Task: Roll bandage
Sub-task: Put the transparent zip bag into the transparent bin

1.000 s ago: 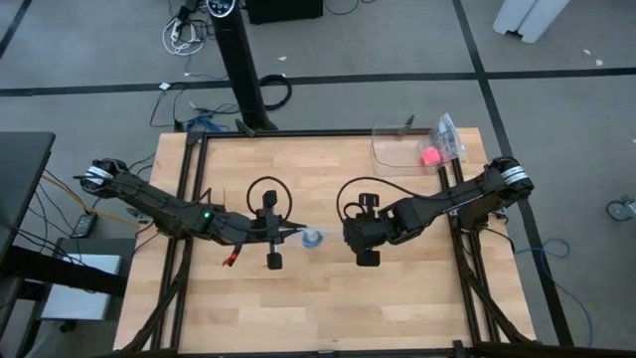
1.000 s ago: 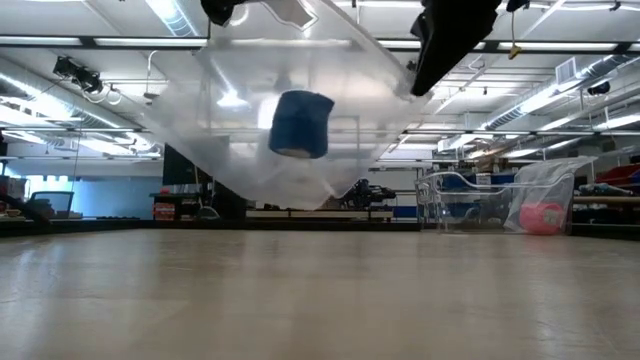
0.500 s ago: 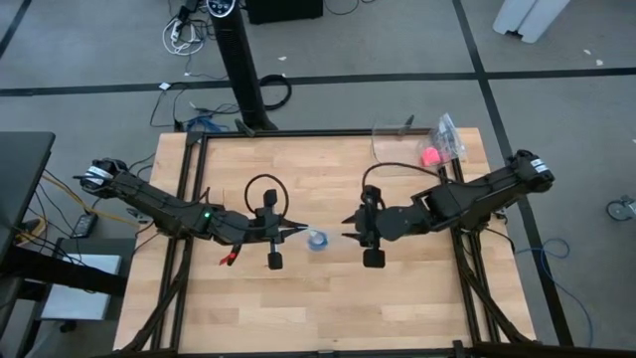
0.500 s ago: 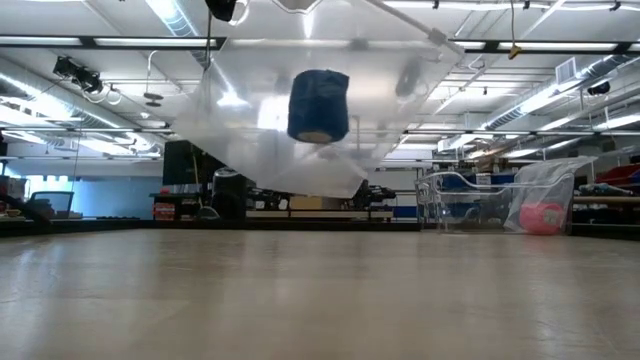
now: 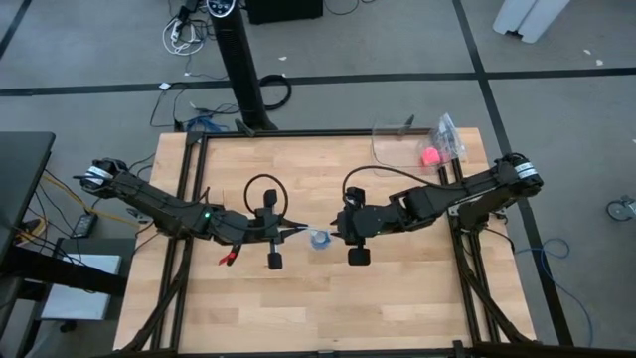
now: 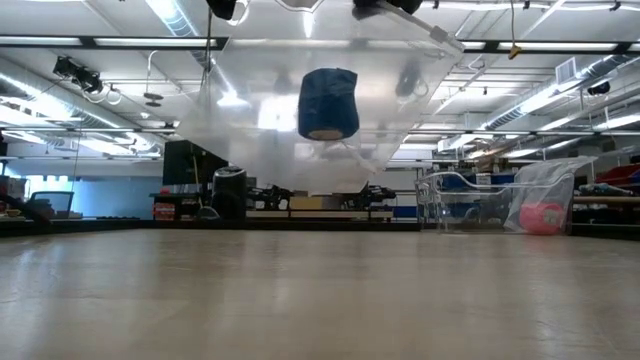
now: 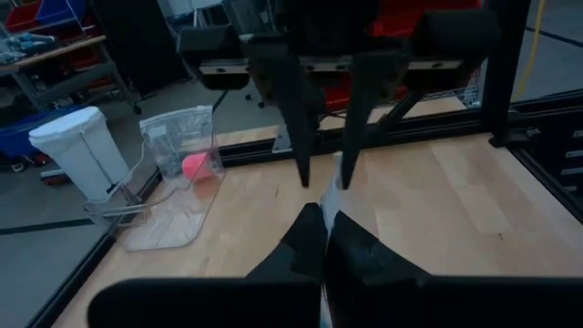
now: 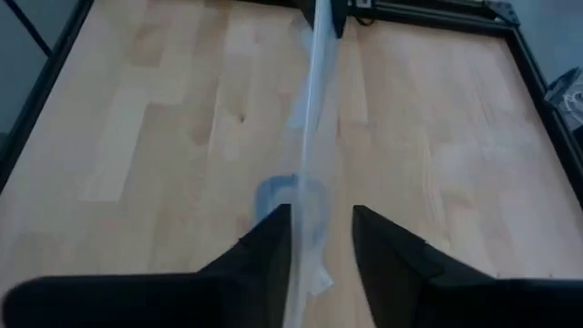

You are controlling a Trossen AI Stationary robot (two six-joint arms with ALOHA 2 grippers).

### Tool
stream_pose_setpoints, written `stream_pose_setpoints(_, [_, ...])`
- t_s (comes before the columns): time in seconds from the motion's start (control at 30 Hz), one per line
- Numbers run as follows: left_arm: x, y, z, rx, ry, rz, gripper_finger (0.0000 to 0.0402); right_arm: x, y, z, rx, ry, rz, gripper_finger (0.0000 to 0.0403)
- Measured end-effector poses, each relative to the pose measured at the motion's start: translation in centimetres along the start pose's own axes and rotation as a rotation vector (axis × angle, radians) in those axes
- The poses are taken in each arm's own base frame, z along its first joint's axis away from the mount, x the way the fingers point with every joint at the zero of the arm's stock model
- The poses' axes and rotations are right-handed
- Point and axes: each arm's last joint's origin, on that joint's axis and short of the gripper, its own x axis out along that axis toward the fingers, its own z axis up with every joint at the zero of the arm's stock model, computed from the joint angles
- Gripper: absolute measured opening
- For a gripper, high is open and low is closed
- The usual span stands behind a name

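Note:
The bandage is a bright blue coil lying inside a clear plastic bag that hangs above the table's middle. From above, the bandage shows between my two grippers. My left gripper is shut on the bag from the table's left. Facing it from the right, my right gripper is open. In the right wrist view the bag's film runs between its spread fingers; whether it touches them I cannot tell. My left gripper pinches the bag's upper edge between its two shut fingers. It comes in nearly level from the table's left. The bag hangs below the hold, clear of the table, with the bandage resting in its lower part.
A second clear bag with a pink ball lies at the table's far right corner, also seen in the low view. A clear tray sits beside it. Black frame rails run along the table's left and right sides.
My right gripper, which stood at the bag's right upper corner, drew back toward the table's right edge, rose and tipped closer to level. It then came back toward the bag. The bag swung, and the bandage inside shifted right and slightly up.

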Motion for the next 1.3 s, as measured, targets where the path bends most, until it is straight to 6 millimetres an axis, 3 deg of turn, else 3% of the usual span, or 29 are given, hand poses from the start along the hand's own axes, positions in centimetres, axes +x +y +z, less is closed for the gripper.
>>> stream_pose_setpoints(0.17, [0.0, 0.1, 0.0, 0.0, 0.002, 0.041, 0.0011, 0.0, 0.0, 0.0, -0.061, 0.002, 0.027, 0.0013])
stream_pose_setpoints(0.33, [0.0, 0.4, -0.1, 0.006, 0.019, 0.156, 0.002, -0.4, -0.6, 0.0, -0.053, 0.006, 0.016, 0.0005])
stream_pose_setpoints(0.53, [-0.2, 0.6, -0.4, 0.049, 0.057, 0.309, 0.0046, -3.6, -3.3, 0.0, 0.077, -0.011, -0.077, 0.0003])
stream_pose_setpoints(0.67, [-0.6, 0.6, -0.3, 0.074, 0.07, 0.41, 0.0076, -6.6, -6.1, -0.5, 0.226, -0.04, -0.244, 0.0002])
stream_pose_setpoints(1.0, [-0.8, 0.4, -0.4, 0.096, 0.087, 0.479, 0.0144, -13.6, -13.3, -5.0, 0.582, 0.057, -0.642, 0.0001])
stream_pose_setpoints(1.3, [-0.8, 0.4, -0.5, 0.092, 0.087, 0.479, 0.0148, -15.9, -17.3, -7.9, 0.765, 0.172, -0.86, 0.0])
